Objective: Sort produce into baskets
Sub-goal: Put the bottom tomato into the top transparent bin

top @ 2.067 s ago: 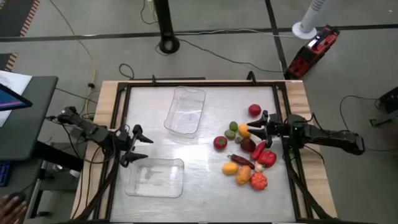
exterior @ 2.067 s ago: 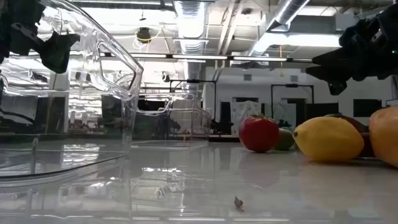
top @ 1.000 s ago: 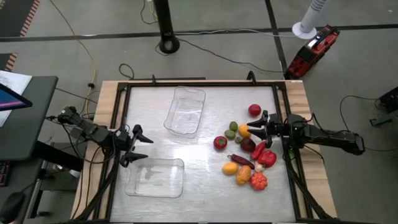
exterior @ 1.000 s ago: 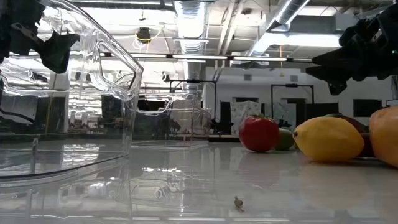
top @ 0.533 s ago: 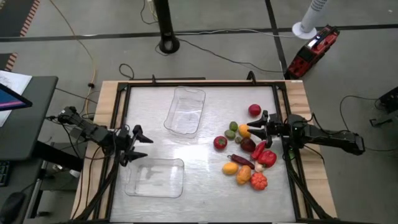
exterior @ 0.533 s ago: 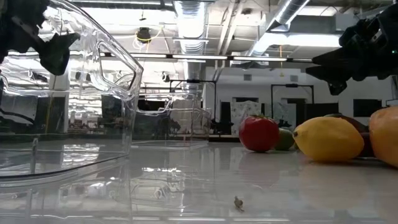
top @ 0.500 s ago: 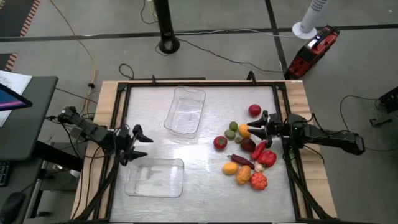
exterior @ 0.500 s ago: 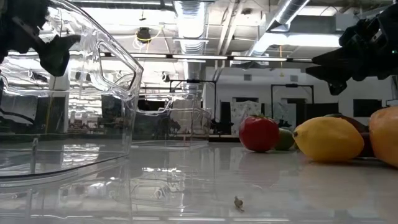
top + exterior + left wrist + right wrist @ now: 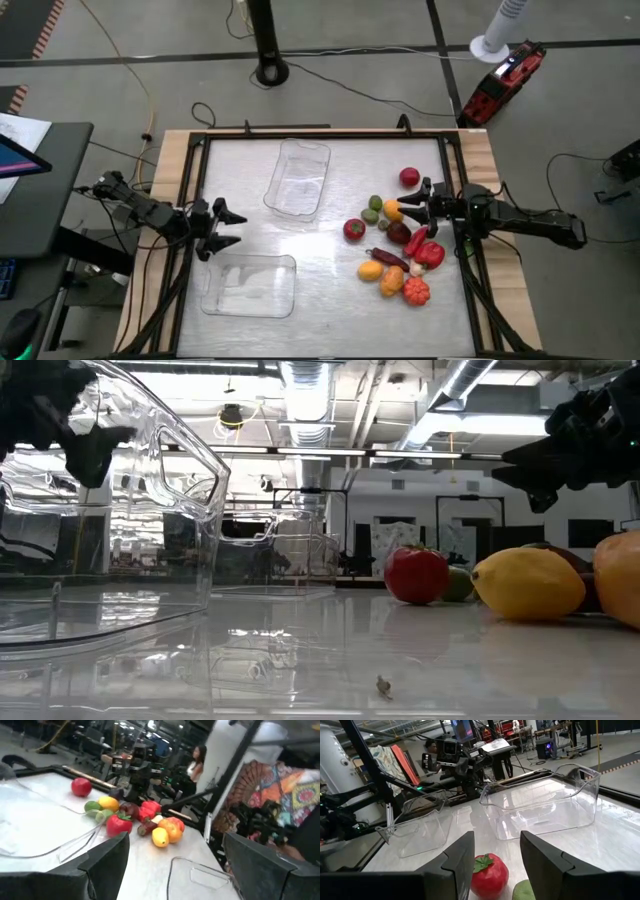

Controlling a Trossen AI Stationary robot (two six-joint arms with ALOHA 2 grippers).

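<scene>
Two arms poised over unsorted toy produce and two empty baskets.

The produce (image 9: 395, 245) lies heaped at 3 o'clock on the table (image 9: 330, 300); one clear basket (image 9: 298, 178) sits toward 12 o'clock, the other (image 9: 248, 285) toward 7 o'clock. The right gripper (image 9: 415, 206) hangs over the heap, fingers spread, holding nothing; the left gripper (image 9: 227, 229) waits at 9 o'clock, wide open and empty. The pieces look light, rigid and smooth, probably prone to roll; the tomato (image 9: 489, 869) is best pinched across its middle.
</scene>
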